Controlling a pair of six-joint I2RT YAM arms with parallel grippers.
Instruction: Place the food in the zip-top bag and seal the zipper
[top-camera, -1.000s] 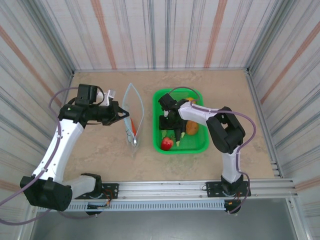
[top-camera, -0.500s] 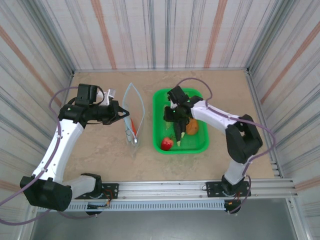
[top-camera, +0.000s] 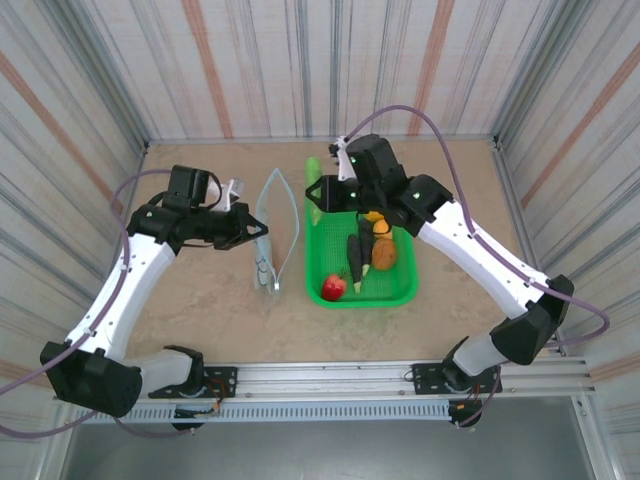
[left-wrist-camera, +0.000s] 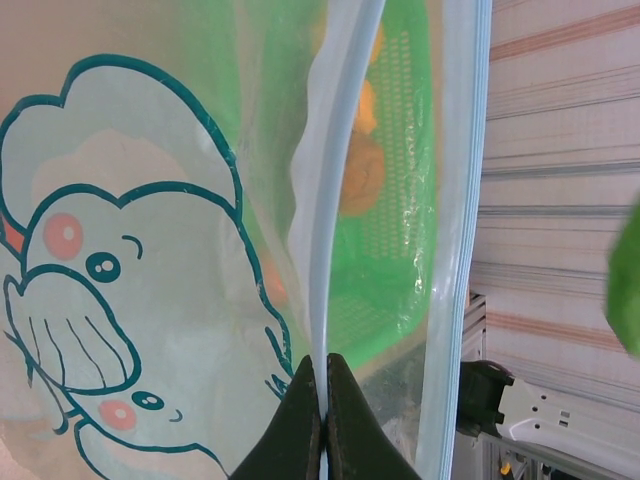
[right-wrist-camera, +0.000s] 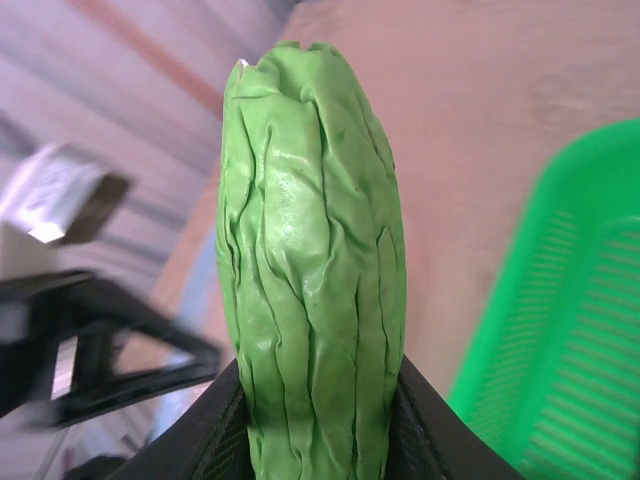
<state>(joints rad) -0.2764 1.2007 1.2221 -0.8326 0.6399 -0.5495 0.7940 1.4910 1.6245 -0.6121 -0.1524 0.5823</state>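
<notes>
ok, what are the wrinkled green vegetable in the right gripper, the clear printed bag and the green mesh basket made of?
The wrinkled green vegetable: probably moulded plastic or rubber, waxy sheen on creased ridges. The clear printed bag: thin glossy plastic film, see-through, wavy pale blue strip. The green mesh basket: stiff-looking plastic, perforated walls.

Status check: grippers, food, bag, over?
Left gripper shut on zip-top bag mouth edge, bag open. Right gripper shut on green cucumber, at basket far-left corner, not yet bagged. Path to bag looks clear.
</notes>
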